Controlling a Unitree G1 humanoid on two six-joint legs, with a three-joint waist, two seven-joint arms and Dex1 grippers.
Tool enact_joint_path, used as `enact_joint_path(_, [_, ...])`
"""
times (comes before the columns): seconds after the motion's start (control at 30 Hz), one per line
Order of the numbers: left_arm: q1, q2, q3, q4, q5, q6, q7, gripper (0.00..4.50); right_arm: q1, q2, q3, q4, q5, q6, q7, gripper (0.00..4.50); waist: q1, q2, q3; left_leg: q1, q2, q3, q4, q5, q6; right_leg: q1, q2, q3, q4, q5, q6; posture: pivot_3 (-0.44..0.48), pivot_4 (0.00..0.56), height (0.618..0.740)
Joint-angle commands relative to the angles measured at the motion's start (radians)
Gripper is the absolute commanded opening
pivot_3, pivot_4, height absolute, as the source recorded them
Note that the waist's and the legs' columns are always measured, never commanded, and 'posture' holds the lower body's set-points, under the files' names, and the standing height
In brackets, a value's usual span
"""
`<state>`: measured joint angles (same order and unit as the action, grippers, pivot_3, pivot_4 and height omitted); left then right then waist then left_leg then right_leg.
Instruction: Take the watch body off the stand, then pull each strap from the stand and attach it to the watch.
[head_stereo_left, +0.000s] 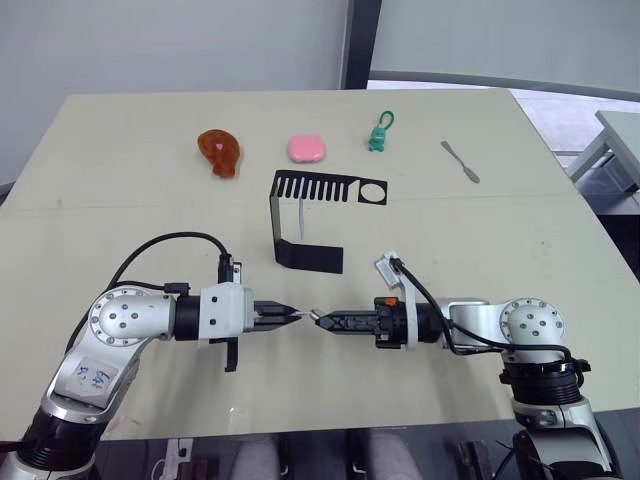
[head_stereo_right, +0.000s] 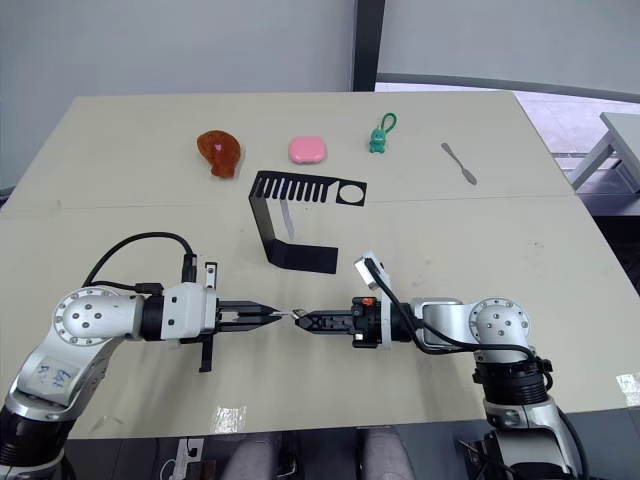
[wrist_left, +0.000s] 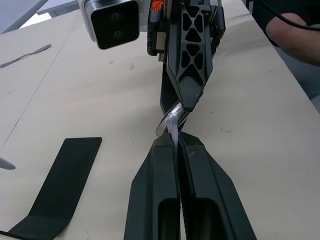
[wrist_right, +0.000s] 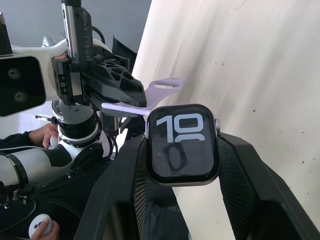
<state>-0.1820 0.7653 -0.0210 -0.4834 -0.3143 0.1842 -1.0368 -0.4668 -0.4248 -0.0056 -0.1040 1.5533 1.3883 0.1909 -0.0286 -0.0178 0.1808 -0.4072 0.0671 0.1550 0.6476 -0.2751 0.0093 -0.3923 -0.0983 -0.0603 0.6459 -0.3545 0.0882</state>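
Observation:
Near the table's front edge my two grippers meet tip to tip. My right gripper (head_stereo_left: 320, 319) is shut on the watch body (wrist_right: 182, 142), a small black rounded-square case whose dark screen shows light digits. My left gripper (head_stereo_left: 290, 312) is shut on a pale lavender strap (wrist_right: 150, 97), and the strap's end touches the upper edge of the watch. In the left wrist view the strap (wrist_left: 172, 122) pokes out between my fingertips toward the right gripper. Behind them stands the black stand (head_stereo_left: 310, 255), with a second strap (head_stereo_left: 301, 220) hanging under its slotted top.
Along the far side lie a brown drumstick toy (head_stereo_left: 219, 152), a pink block (head_stereo_left: 306, 148), a green keychain figure (head_stereo_left: 379, 135) and a grey spatula (head_stereo_left: 460, 161). A person's hand (wrist_right: 42, 135) shows beyond the table in the right wrist view.

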Motion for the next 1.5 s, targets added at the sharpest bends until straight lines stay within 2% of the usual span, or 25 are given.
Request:
enact_joint_path(0.03, [0.011, 0.01, -0.005, -0.039, -0.016, 0.002, -0.005, 0.0, -0.003, 0.005, -0.003, -0.024, 0.017, -0.018, 0.006, 1.51, 0.0, 0.0, 0.0, 0.0, 0.0, 0.0, 0.0, 0.0, 0.0, 0.0, 0.0, 0.0, 0.0, 0.0, 0.0, 0.0, 0.15, 0.74])
enact_joint_path(0.4, [0.027, 0.009, 0.014, -0.034, -0.002, -0.009, 0.006, 0.0, -0.009, 0.002, 0.001, -0.021, 0.018, -0.021, 0.007, 1.51, 0.0, 0.0, 0.0, 0.0, 0.0, 0.0, 0.0, 0.0, 0.0, 0.0, 0.0, 0.0, 0.0, 0.0, 0.0, 0.0, 0.15, 0.74])
enact_joint_path(0.7, [0.028, 0.006, 0.078, -0.039, -0.064, 0.024, 0.028, 0.0, -0.006, 0.0, 0.0, -0.018, 0.011, -0.021, 0.011, 1.51, 0.0, 0.0, 0.0, 0.0, 0.0, 0.0, 0.0, 0.0, 0.0, 0.0, 0.0, 0.0, 0.0, 0.0, 0.0, 0.0, 0.15, 0.74])
enact_joint_path(1.5, [0.0, -0.005, 0.021, -0.015, -0.03, 0.021, 0.043, 0.0, -0.004, -0.002, -0.001, -0.022, 0.02, -0.02, 0.005, 1.51, 0.0, 0.0, 0.0, 0.0, 0.0, 0.0, 0.0, 0.0, 0.0, 0.0, 0.0, 0.0, 0.0, 0.0, 0.0, 0.0, 0.15, 0.74])
